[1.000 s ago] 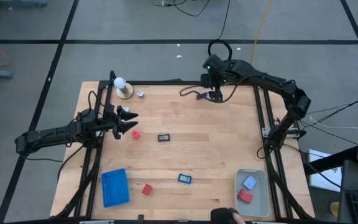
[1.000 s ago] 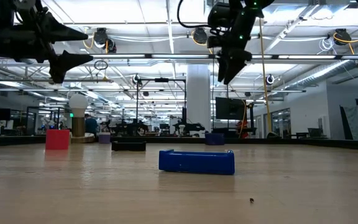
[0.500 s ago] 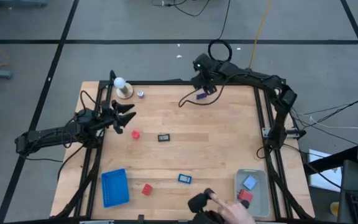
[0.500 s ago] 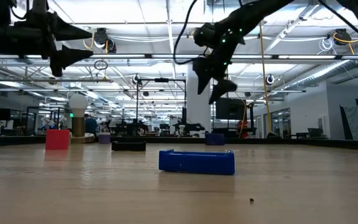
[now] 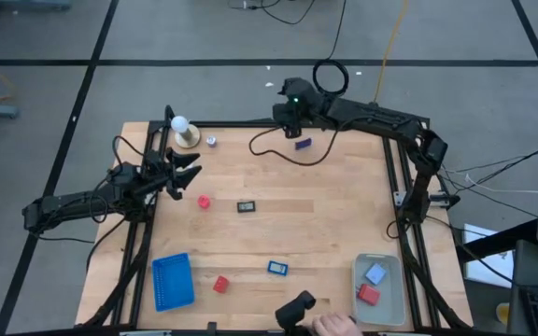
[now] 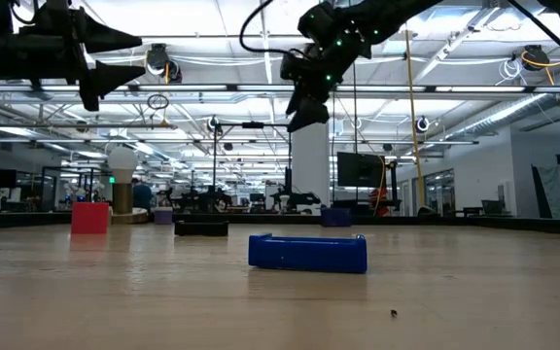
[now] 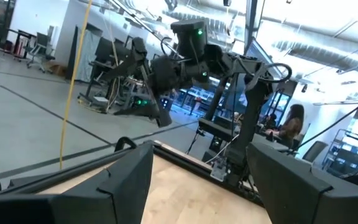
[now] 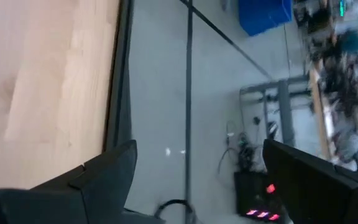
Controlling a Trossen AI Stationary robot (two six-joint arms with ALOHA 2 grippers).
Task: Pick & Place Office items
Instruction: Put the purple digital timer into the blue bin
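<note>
Office items lie loose on the wooden table (image 5: 344, 215): a red block (image 5: 204, 201), a black rectangular piece (image 5: 247, 206), a blue piece (image 5: 277, 268), a second red block (image 5: 220, 284), a purple-blue bit (image 5: 303, 144) and a tiny whitish bit (image 5: 211, 141). My left gripper (image 5: 192, 165) is open and empty, held high over the table's left side, beyond the first red block. My right gripper (image 5: 288, 117) is open and empty, high over the far edge, left of the purple-blue bit. Both wrist views show wide-spread fingers with nothing between them.
A blue ribbed tray (image 5: 172, 280) lies near left. A pale bin (image 5: 379, 287) near right holds a pale-blue and a red piece. A white ball on a tan base (image 5: 185, 131) stands far left. A person's hand (image 5: 330, 325) with a black thing (image 5: 297, 308) is at the near edge.
My right gripper has gone from above the purple-blue bit toward the table's left along the far edge and has tipped from pointing down toward slanting; the bit has stayed put. My left gripper has gone a little toward the far edge. The person's hand has moved a little left along the near edge.
</note>
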